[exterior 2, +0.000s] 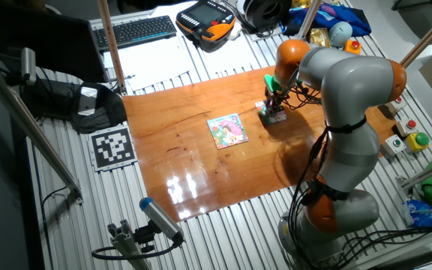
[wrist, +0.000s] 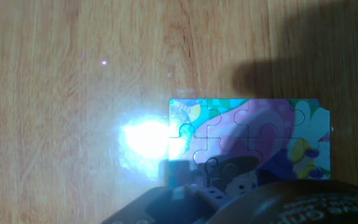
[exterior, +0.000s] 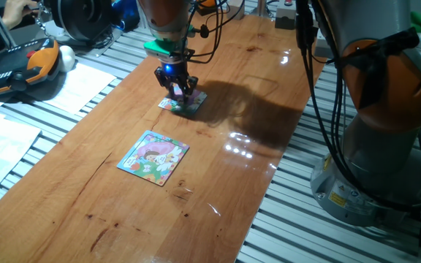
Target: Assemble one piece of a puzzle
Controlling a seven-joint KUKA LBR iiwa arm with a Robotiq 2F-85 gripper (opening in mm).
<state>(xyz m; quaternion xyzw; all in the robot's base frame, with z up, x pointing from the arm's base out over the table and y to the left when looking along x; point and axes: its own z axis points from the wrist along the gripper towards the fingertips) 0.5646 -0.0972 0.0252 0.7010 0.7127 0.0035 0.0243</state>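
A glossy wooden desk [exterior: 218,109] sits on a slatted metal bench, with paper sheets, a keyboard [exterior 2: 136,31] and an orange-and-black pendant [exterior: 19,67] around it. The puzzle [wrist: 253,138], pink, purple and green, lies flat toward the far end of the desk, near its middle line. The loose piece cannot be made out in any view. The claw [exterior: 177,88] stands straight down over the puzzle, its tips at or just above the near edge of the picture; whether it is clenched or released cannot be told, and the hand view shows the puzzle, with a dark body across the bottom and a bright glare on the wood just left of the puzzle. A larger square puzzle [exterior: 154,157] with a light-blue border lies apart from it, nearer the desk's centre.
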